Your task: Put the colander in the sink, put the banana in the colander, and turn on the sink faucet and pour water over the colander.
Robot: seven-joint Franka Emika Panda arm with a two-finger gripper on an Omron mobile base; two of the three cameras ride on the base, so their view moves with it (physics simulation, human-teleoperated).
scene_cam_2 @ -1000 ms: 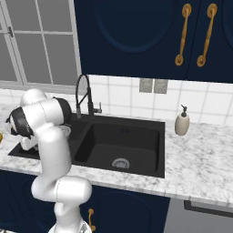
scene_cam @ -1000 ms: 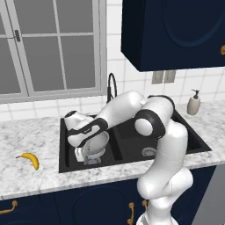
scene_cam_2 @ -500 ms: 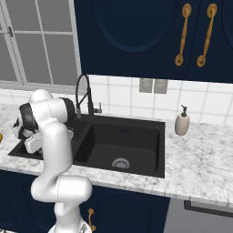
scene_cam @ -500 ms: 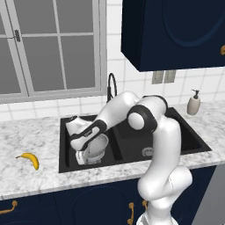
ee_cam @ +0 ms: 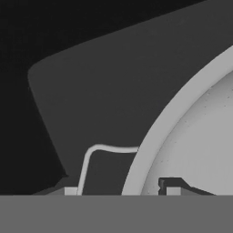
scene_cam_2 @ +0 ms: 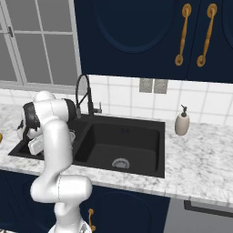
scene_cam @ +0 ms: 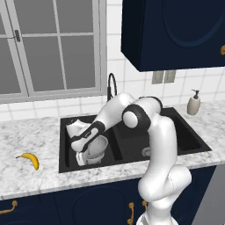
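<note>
The silvery colander [scene_cam: 98,146] sits low in the left basin of the black sink [scene_cam: 178,132], its rim and pale inside filling the right of the hand view [ee_cam: 195,136]. My gripper [scene_cam: 85,157] hangs at the colander's near-left rim. In the hand view the gripper [ee_cam: 119,189] is open, its two tips standing wide apart on either side of the rim and its thin wire handle [ee_cam: 98,150]. The banana [scene_cam: 30,160] lies on the marble counter left of the sink. Behind the divider rises the black faucet [scene_cam: 110,86], with no water running.
A beige soap dispenser [scene_cam: 193,103] stands on the counter right of the sink [scene_cam_2: 123,141]. The faucet [scene_cam_2: 83,92] and its lever are close behind my arm. Dark cabinets hang overhead, and a window lies behind the left counter.
My hand has sunk slightly toward the colander's near rim in the left basin and the elbow has shifted. The colander has shifted slightly with my hand; the banana stays where it was.
</note>
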